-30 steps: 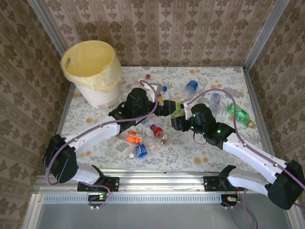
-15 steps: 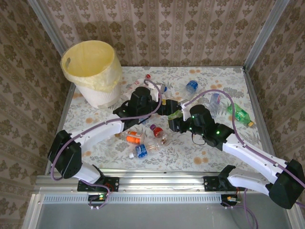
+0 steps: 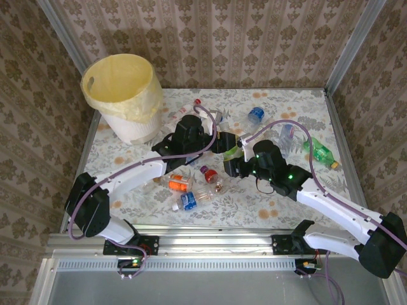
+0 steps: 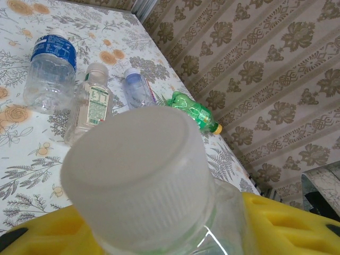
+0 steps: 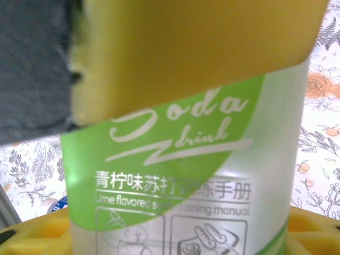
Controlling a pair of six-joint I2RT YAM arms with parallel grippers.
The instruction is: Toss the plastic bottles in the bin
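Bottles (image 3: pixel 180 185) lie scattered on the table (image 3: pixel 286 197), with the bin (image 3: pixel 137 107) at its far left. The left gripper (image 3: pixel 220 145) is clamped on a white-capped clear bottle (image 4: pixel 143 175) and the right gripper (image 3: pixel 236 155) on the same bottle (image 5: pixel 186 175). Since a second ago the left arm has slid right, toward the right gripper.

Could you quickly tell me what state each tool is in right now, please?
Left tool: closed on a clear plastic bottle with a white ribbed cap.
Right tool: closed on the same clear plastic bottle, which has a green "Soda drink" label.
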